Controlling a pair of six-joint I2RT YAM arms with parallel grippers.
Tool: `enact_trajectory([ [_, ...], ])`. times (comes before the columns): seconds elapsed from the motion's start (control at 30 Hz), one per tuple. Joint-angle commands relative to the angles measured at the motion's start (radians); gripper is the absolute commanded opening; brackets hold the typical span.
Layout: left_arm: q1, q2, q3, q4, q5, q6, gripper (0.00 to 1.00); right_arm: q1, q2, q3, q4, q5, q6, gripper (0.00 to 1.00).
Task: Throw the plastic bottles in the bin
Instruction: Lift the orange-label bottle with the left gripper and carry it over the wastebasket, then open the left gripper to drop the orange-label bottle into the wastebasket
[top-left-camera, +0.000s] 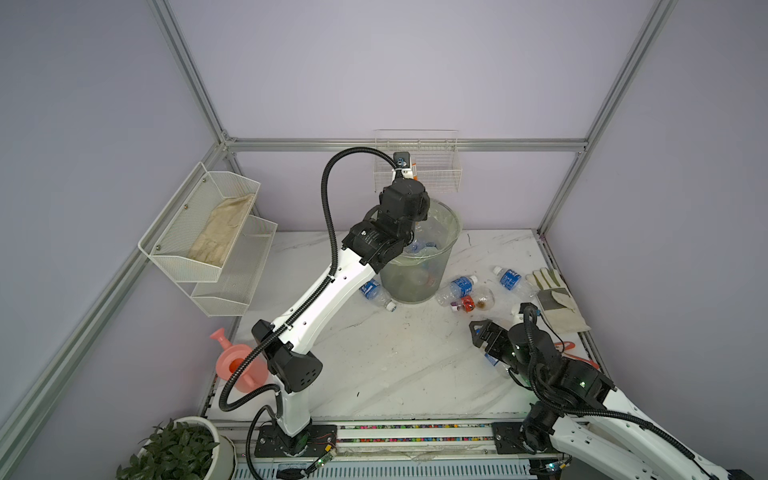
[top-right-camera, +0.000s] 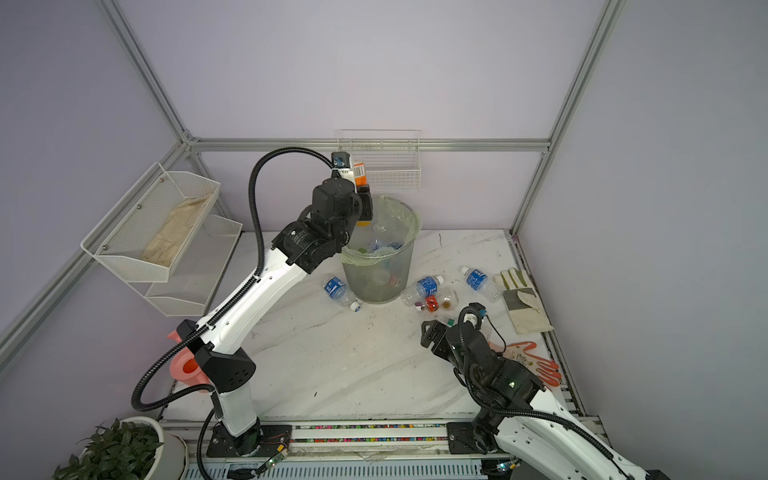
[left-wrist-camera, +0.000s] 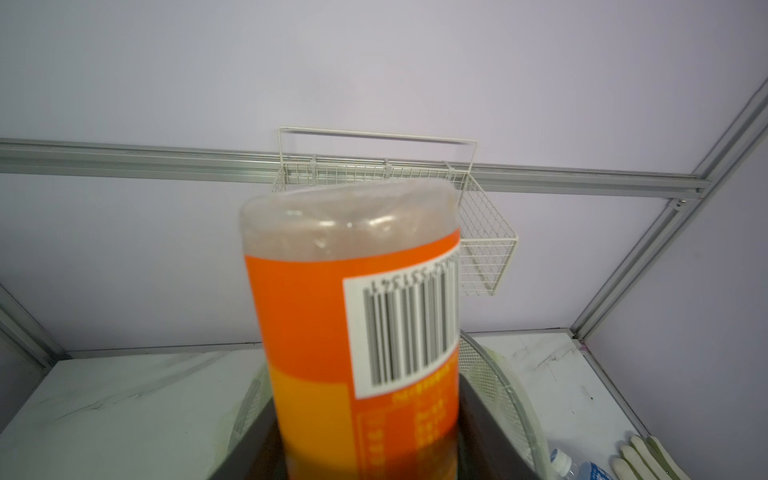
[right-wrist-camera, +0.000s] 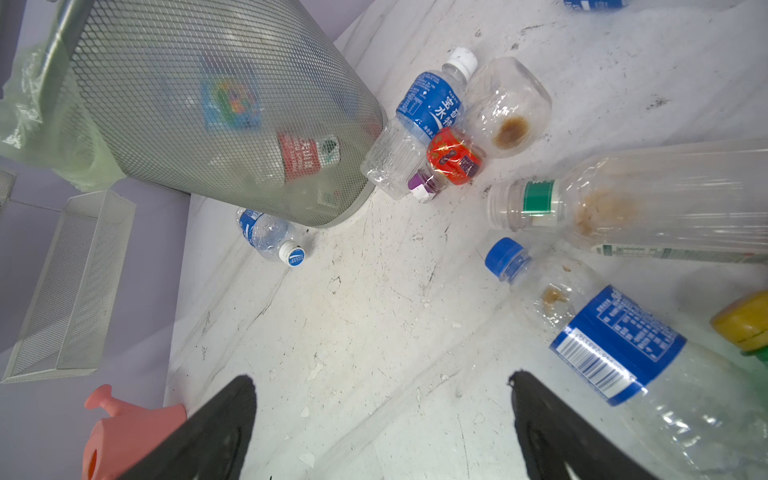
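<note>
I'm holding an orange-labelled bottle (left-wrist-camera: 332, 316) in the left gripper (top-right-camera: 364, 199). Its fingers (left-wrist-camera: 486, 428) are pressing in on the labelled body from both sides. The bottle is sticking out past the fingertips, with its base farthest from them. Right beneath those fingers the bin (left-wrist-camera: 503, 390) is showing its mesh rim and pale green liner on either side. So the held bottle is hanging above the bin's open top, not inside it. Deeper below the fingers, dumped bottles (top-right-camera: 382, 245) are lying heaped in the liner.

The right gripper (right-wrist-camera: 380, 378) is hovering low with its fingers (right-wrist-camera: 216, 428) spread wide. Only bare table (right-wrist-camera: 353, 316) is lying between them. Just outside one finger a blue-capped bottle (right-wrist-camera: 615, 345) is lying on its side. They are not touching. Ahead of that one a green-banded bottle (right-wrist-camera: 623, 208) is lying flat. Farther ahead of the fingertips two are bunching together: a white-capped bottle (right-wrist-camera: 428, 104) and a red-labelled, stained clear bottle (right-wrist-camera: 507, 108). Both are resting close beside the bin's foot. One more blue-labelled bottle (right-wrist-camera: 270, 237) is lying against the bin's base. Outside the opposite finger a pink watering can (right-wrist-camera: 124, 432) is sitting at the table's edge.
</note>
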Motion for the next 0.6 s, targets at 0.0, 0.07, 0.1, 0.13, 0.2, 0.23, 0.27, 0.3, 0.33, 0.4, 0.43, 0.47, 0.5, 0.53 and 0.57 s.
enact_trajectory([
  [0.0, 0.048, 0.061, 0.132, -0.012, 0.009, 0.087, 0.27, 0.0, -0.003, 0.012, 0.0, 0.01, -0.002, 0.97],
  [0.07, 0.053, 0.095, 0.159, -0.028, 0.013, 0.135, 0.79, 0.001, -0.006, 0.012, 0.0, 0.007, -0.002, 0.97],
  [0.1, 0.053, 0.095, 0.168, -0.038, 0.018, 0.146, 0.9, 0.0, -0.008, 0.009, 0.0, 0.004, -0.002, 0.97],
  [0.13, 0.051, 0.082, 0.165, -0.044, 0.036, 0.145, 1.0, 0.0, -0.009, 0.008, 0.0, 0.002, -0.002, 0.97],
  [0.2, 0.048, 0.04, 0.133, -0.027, 0.057, 0.124, 1.0, 0.0, -0.016, 0.002, 0.002, 0.002, -0.001, 0.97],
  [0.23, 0.046, 0.015, 0.114, -0.016, 0.061, 0.111, 1.0, 0.0, -0.017, -0.001, 0.005, 0.002, -0.001, 0.97],
  [0.27, 0.043, -0.009, 0.094, -0.004, 0.063, 0.1, 1.0, 0.0, -0.016, -0.004, 0.009, 0.002, 0.0, 0.97],
  [0.3, 0.041, -0.028, 0.08, 0.004, 0.062, 0.094, 1.0, 0.0, -0.016, -0.007, 0.012, 0.001, -0.001, 0.97],
  [0.33, 0.038, -0.049, 0.063, 0.012, 0.06, 0.087, 1.0, 0.0, -0.012, -0.007, 0.014, -0.001, 0.002, 0.97],
  [0.4, 0.031, -0.08, 0.036, 0.02, 0.064, 0.08, 1.0, 0.0, -0.004, -0.007, 0.016, -0.004, 0.006, 0.97],
  [0.43, 0.026, -0.093, 0.027, 0.02, 0.065, 0.077, 1.0, 0.0, 0.0, -0.004, 0.016, -0.006, 0.007, 0.97],
  [0.47, 0.02, -0.106, 0.017, 0.02, 0.064, 0.076, 1.0, 0.001, 0.002, -0.001, 0.014, -0.007, 0.01, 0.97],
  [0.5, 0.015, -0.118, 0.005, 0.02, 0.063, 0.074, 1.0, 0.0, 0.003, -0.001, 0.011, -0.008, 0.014, 0.97],
  [0.53, 0.009, -0.132, -0.01, 0.02, 0.062, 0.068, 1.0, 0.0, 0.003, 0.0, 0.007, -0.007, 0.022, 0.97],
  [0.57, 0.002, -0.147, -0.03, 0.022, 0.063, 0.061, 1.0, 0.0, 0.001, 0.0, 0.004, -0.006, 0.027, 0.97],
])
